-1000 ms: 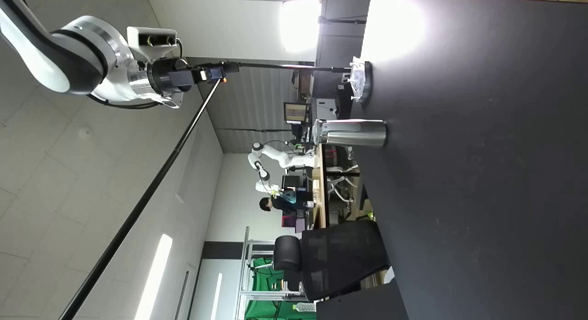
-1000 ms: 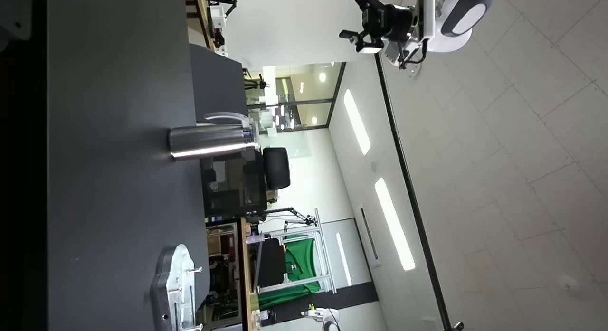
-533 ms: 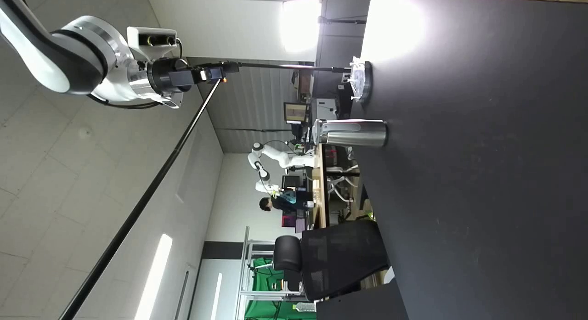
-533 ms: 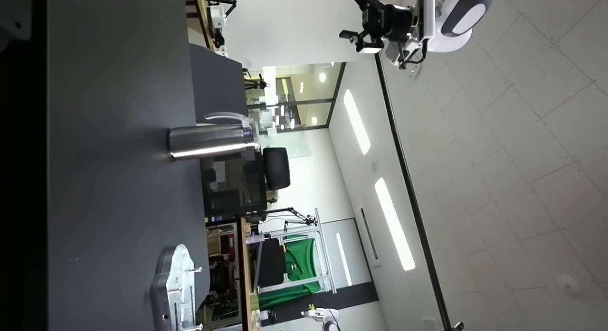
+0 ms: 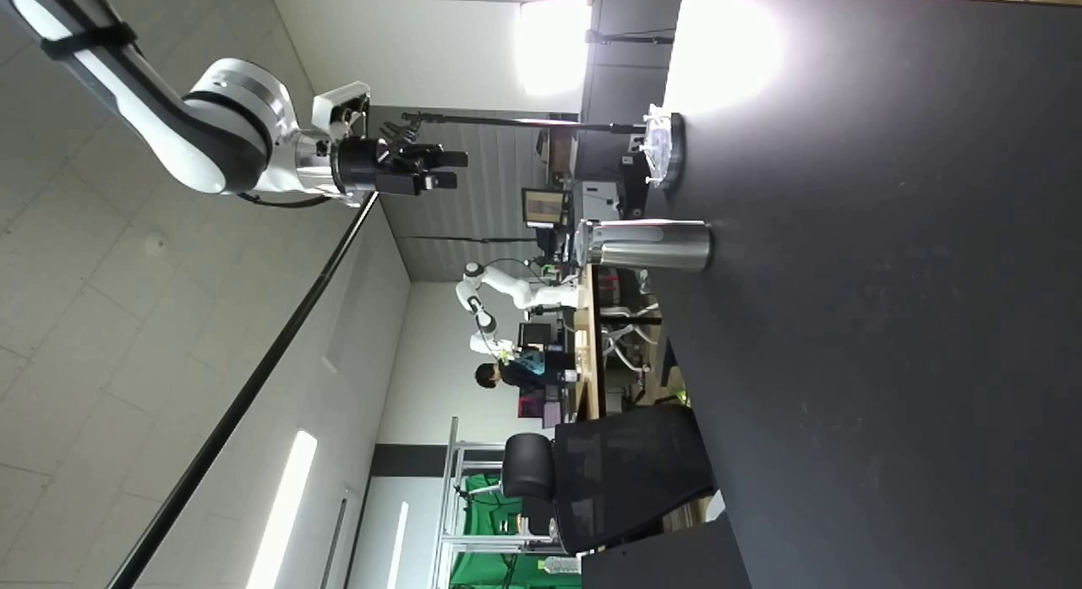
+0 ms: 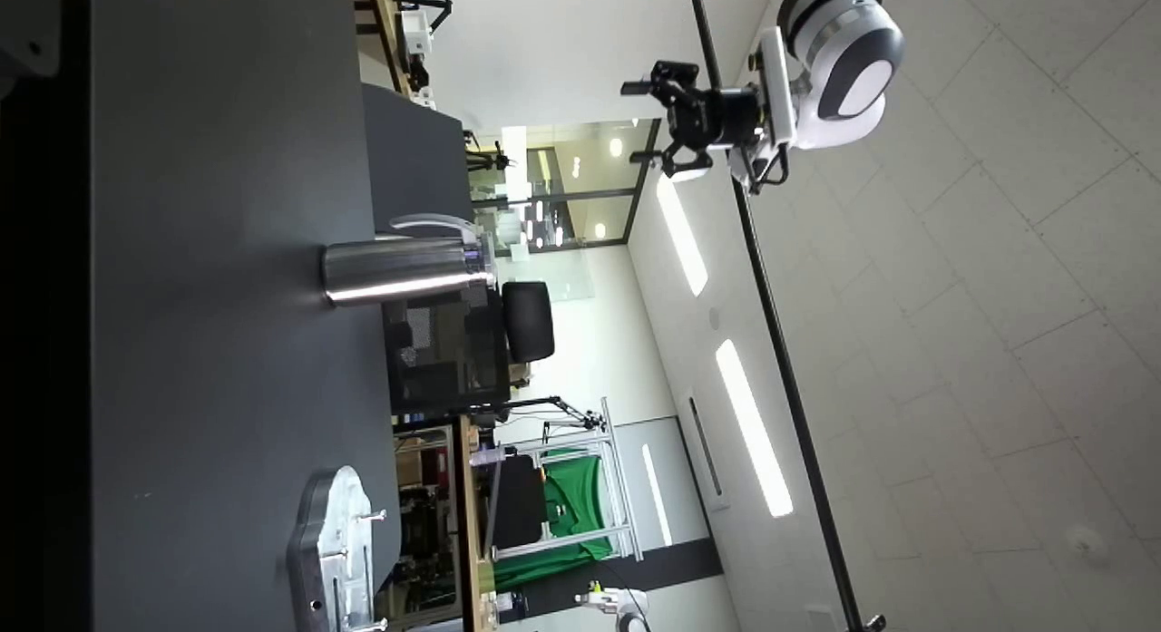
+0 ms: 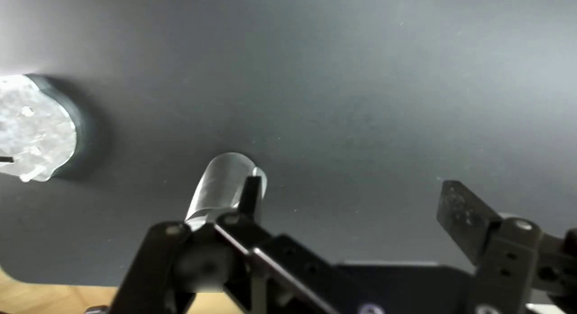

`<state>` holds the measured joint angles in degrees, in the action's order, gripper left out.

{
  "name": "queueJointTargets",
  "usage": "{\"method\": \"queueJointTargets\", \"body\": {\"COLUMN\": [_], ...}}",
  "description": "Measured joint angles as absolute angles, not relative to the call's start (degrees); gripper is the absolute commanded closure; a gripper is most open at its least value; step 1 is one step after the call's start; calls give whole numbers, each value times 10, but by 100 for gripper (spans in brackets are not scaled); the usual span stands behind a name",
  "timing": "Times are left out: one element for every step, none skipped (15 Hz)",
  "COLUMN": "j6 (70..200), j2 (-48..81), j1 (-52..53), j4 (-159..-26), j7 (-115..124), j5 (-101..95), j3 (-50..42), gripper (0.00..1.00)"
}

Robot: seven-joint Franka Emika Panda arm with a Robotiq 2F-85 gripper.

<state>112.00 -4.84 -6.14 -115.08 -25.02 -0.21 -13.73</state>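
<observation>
High over the black table (image 5: 888, 335), my gripper (image 5: 461, 170) stands open, and nothing is between its fingers. Both exterior pictures lie on their side. A steel jug with a handle (image 6: 399, 271) stands upright on the table, well apart from the gripper (image 6: 632, 122). From the wrist, the jug (image 7: 221, 181) shows low and left of centre. The left finger of the gripper (image 7: 351, 182) covers part of it there, and its lid is mostly hidden. A shiny, crumpled-looking thing (image 7: 36, 125) on a dark base lies farther left, also visible in an exterior view.
A black office chair (image 5: 634, 479) is beyond the table edge. Long black poles (image 5: 279, 361) (image 6: 780, 342) cross both exterior views, and a thinner pole (image 5: 541, 122) rises near the crumpled-looking thing. A second robot arm (image 5: 532, 295) and a person (image 5: 520, 371) are in the background.
In the last half second my gripper has come down towards the table and over towards the jug's side. It now shows both fingers in an exterior view. Jug and crumpled-looking thing have stayed put.
</observation>
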Motion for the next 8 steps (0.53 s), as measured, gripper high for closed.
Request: {"method": "queueJointTargets", "body": {"j6": [1148, 1177, 1202, 1223, 1237, 1244, 1247, 1247], "j2": [-17, 16, 49, 84, 117, 151, 182, 212], "j1": [-71, -80, -88, -97, -105, -113, -121, -131], "j4": [-1129, -1106, -1081, -1052, -1024, -992, -961, -930], "j7": [-250, -250, -250, -248, -246, -243, -239, -235], "j5": [-1, 0, 3, 6, 11, 14, 15, 15], "j3": [-140, -141, -141, -140, -139, -138, -136, -133], "gripper": [25, 33, 40, 47, 55, 61, 69, 75]}}
